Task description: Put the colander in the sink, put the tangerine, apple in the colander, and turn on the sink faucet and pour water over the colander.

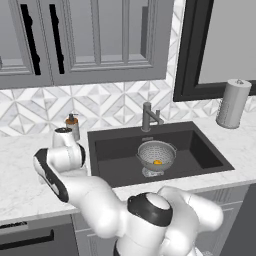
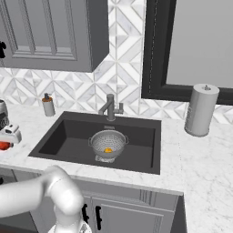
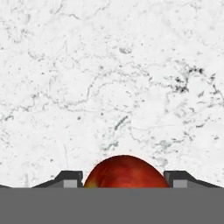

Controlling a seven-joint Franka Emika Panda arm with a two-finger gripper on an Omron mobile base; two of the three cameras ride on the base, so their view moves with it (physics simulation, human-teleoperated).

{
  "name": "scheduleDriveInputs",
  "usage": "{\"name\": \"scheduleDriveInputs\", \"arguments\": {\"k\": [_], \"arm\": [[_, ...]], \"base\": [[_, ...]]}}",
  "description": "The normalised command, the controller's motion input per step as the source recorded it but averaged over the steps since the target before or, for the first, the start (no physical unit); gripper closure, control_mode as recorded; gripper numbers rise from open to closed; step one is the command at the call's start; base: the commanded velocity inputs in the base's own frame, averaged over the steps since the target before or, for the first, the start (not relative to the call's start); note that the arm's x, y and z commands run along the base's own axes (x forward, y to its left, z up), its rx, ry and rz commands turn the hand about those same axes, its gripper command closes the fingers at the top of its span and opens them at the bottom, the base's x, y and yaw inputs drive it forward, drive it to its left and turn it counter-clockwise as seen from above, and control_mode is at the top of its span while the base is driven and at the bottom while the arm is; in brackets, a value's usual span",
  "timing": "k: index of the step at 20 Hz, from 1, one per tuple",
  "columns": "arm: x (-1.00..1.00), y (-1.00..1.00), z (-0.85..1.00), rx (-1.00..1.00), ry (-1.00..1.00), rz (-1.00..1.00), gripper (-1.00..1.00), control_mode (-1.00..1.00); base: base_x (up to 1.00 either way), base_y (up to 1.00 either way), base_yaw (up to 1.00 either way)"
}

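Note:
The silver colander [image 1: 156, 154] [image 2: 108, 142] stands upright in the dark sink [image 1: 115, 150] [image 2: 68, 136], over the drain. The orange tangerine [image 1: 157, 162] [image 2: 108, 149] lies at its bottom. The dark sink faucet [image 1: 147, 116] [image 2: 110, 107] rises behind the basin, and no water shows. On the marble counter left of the sink, my gripper [image 3: 124, 179] [image 2: 4, 144] points down with the red apple [image 3: 126, 171] [image 2: 3, 146] between its tips. Both fingertips [image 3: 70, 178] sit against the apple's sides, shut on it. The apple's lower half is hidden in the hand view.
A small soap dispenser [image 1: 73, 126] [image 2: 48, 105] stands at the sink's back left corner. A paper towel roll [image 1: 233, 103] [image 2: 200, 109] stands on the counter to the right. Wall cabinets [image 1: 100, 40] hang above, and a dark-framed window [image 2: 195, 45] is behind.

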Motion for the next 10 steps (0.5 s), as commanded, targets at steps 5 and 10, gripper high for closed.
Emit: {"name": "scheduleDriveInputs", "arguments": {"k": [5,10], "arm": [[0.04,-0.70,0.45,-0.02,-0.18,0.00,1.00,-1.00],[0.06,-0.80,0.28,-0.06,-0.13,0.00,1.00,-1.00]], "base": [[0.00,0.00,0.00],[0.00,0.00,0.00]]}}
